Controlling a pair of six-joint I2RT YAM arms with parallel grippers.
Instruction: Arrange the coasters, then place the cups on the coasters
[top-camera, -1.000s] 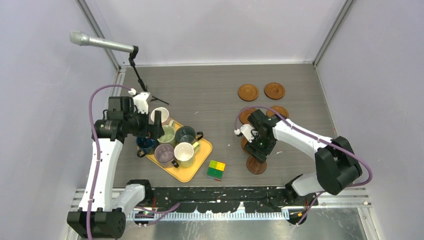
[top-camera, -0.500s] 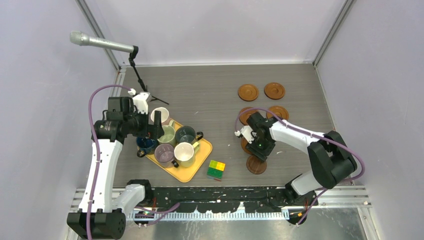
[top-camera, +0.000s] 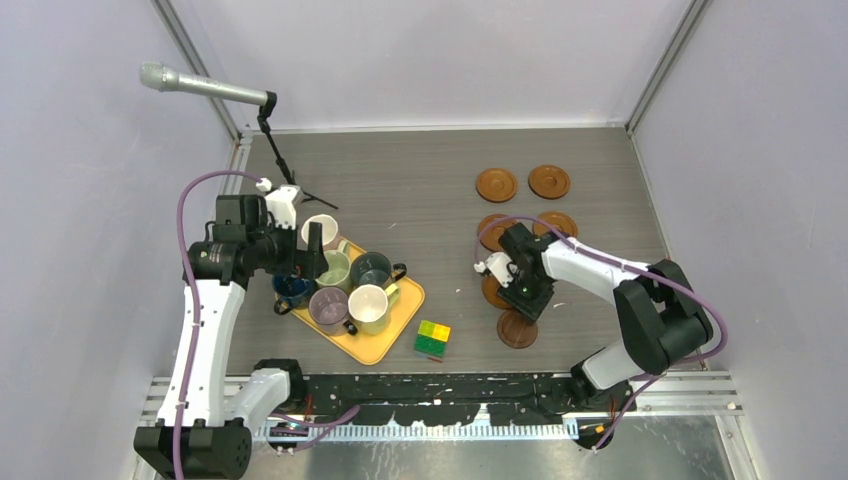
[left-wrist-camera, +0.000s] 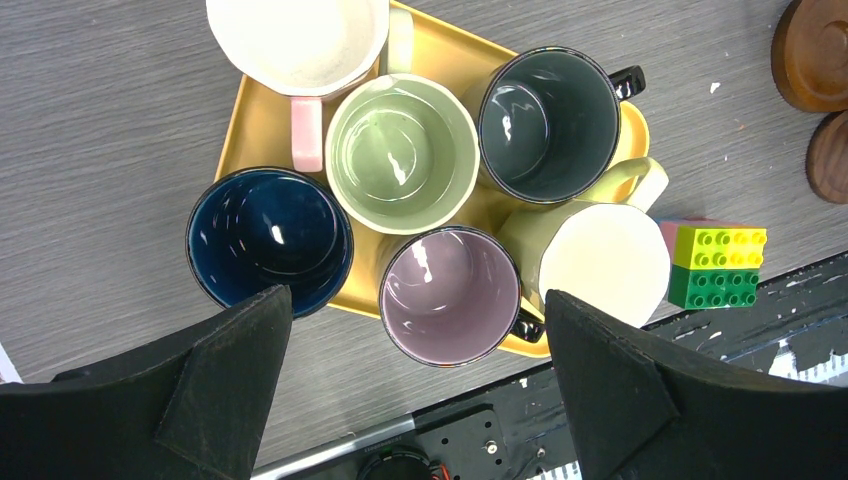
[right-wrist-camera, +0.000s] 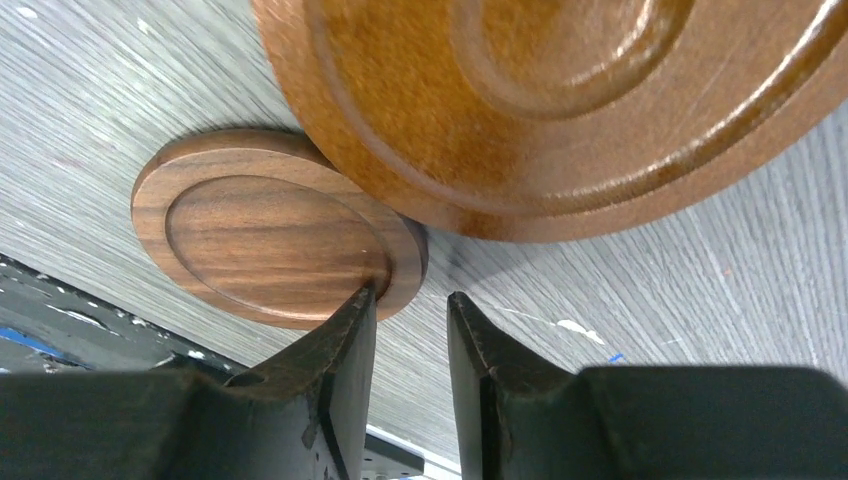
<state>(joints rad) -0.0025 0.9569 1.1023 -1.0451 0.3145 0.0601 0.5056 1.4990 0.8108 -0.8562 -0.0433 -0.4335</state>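
Six coasters (top-camera: 496, 184): all are spread over the right half of the table; none is topped by a cup.
Step in hand: arranging; the dark coaster (right-wrist-camera: 270, 235), nearest the front edge, is addressed.
Right gripper (right-wrist-camera: 412, 295): narrowed to a slim gap, astride that coaster's rim; no firm pinch is shown.
Left gripper (left-wrist-camera: 417, 300): spread wide above the cups (left-wrist-camera: 402, 153), which are crowded on the tray (left-wrist-camera: 250, 125) at the left.
Next move: the rim is to be pinched and the disc drawn clear of the reddish coaster (right-wrist-camera: 560, 110) just beside it.
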